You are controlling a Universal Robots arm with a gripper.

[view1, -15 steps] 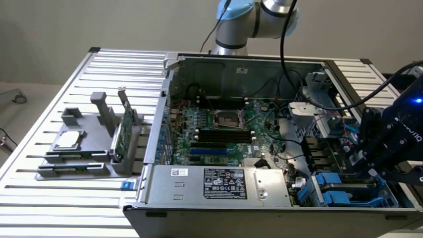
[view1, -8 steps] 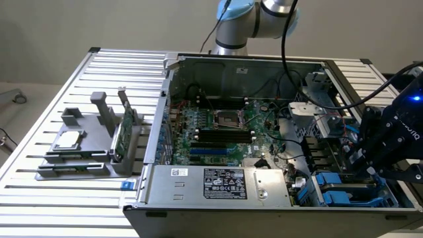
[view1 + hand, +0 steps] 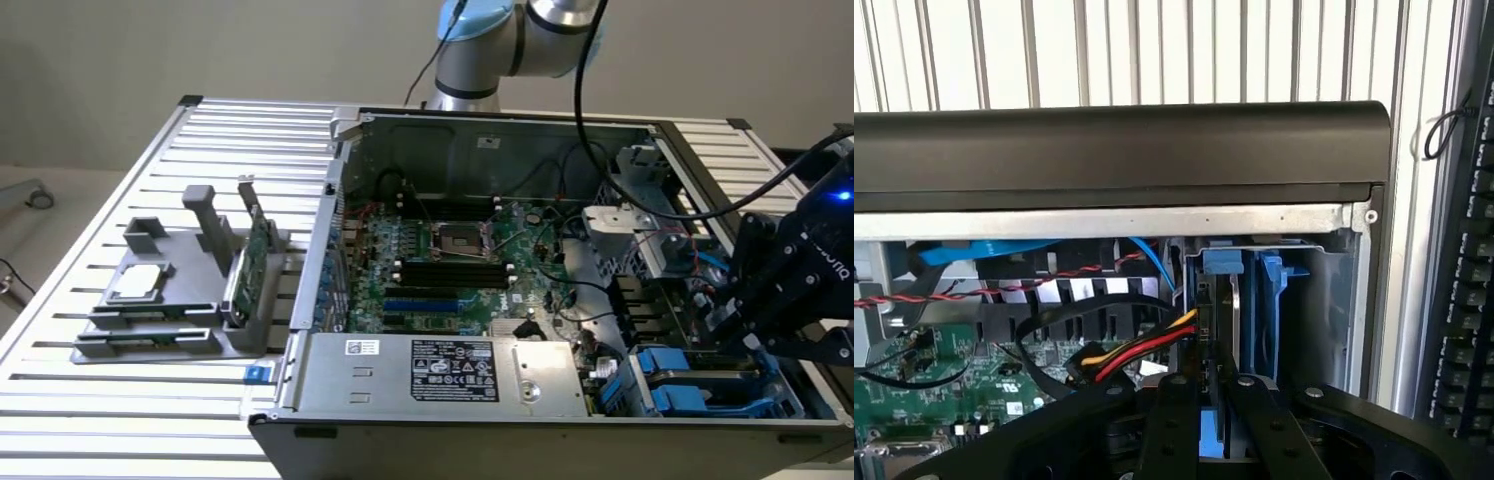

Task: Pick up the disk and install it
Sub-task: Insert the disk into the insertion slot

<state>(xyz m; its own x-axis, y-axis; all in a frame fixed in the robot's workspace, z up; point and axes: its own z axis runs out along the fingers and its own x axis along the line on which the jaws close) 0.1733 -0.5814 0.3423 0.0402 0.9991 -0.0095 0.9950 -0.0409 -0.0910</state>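
In the wrist view the disk (image 3: 1220, 268) stands on edge inside the drive bay at the corner of the open computer case (image 3: 441, 395). I see it edge-on, its blue carrier frame along a thin dark body. My gripper (image 3: 1211, 388) reaches into that bay, and its two black fingers (image 3: 1174, 405) sit close on either side of the disk's near edge, shut on it. In the exterior view the gripper (image 3: 750, 325) hangs low over the bay at the case's right front, just above blue carrier parts (image 3: 667, 372).
A second blue carrier (image 3: 1270, 300) stands beside the disk. Red, yellow and black cables (image 3: 1139, 350) run next to the bay. The motherboard (image 3: 454, 260) and power supply (image 3: 441, 370) fill the case. A grey holder (image 3: 160, 320) with a green card (image 3: 251, 270) and a silver chip (image 3: 139, 283) stands at the exterior view's left.
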